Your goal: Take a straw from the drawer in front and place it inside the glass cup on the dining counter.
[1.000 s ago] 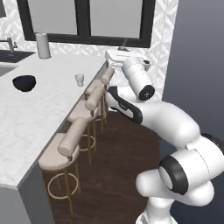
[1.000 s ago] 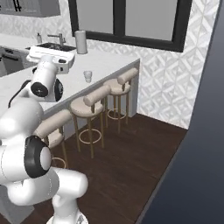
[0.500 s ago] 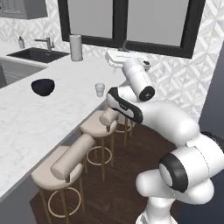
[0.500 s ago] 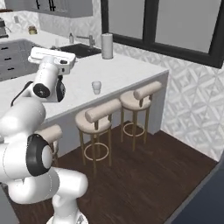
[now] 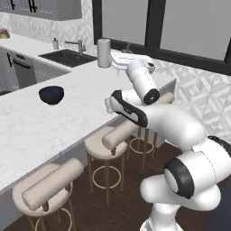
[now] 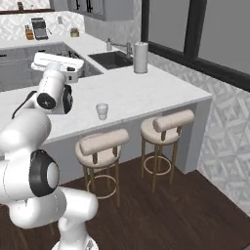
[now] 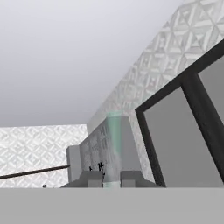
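One small translucent glass cup [image 6: 102, 111] stands apparently empty on the white marble dining counter [image 6: 146, 93]; the gripper [image 7: 112, 178] pinches a pale green straw [image 7: 114, 146].

glass cup [image 6: 101, 111] upright on dining counter [image 6: 146, 93] | paper-towel roll [image 6: 140, 57] beside sink [image 6: 111, 59]

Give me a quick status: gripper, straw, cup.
Gripper raised, shut on pale green straw. Glass cup upright near dining counter edge, nothing in it. Dark bowl well aside.
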